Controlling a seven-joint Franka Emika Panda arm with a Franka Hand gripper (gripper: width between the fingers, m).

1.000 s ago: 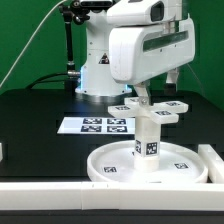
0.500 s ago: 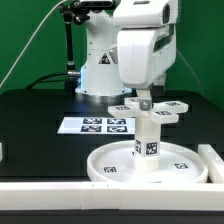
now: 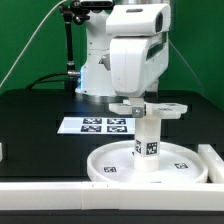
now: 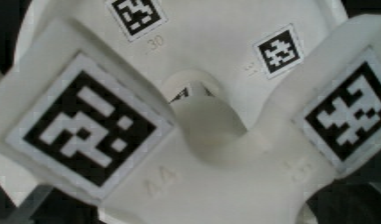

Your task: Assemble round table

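Observation:
The large round disc [image 3: 108,168] lies at the front of the table. The short cylinder leg [image 3: 148,140] stands upright on its hub. The cross-shaped foot [image 3: 172,106] sits on top of the leg. My gripper [image 3: 140,101] reaches straight down onto the foot's middle and is open, with a finger showing in front of the foot. In the wrist view the foot [image 4: 222,135] fills the picture with its tags, and the fingertips show at the bottom corners.
The marker board [image 3: 95,125] lies behind the disc toward the exterior view's left. Long white bars edge the front [image 3: 90,198] and the exterior view's right [image 3: 213,160]. The robot base stands at the back.
The hand has turned about its vertical axis over the foot and come down slightly. The foot's arms look the same as before. Disc and leg have not moved.

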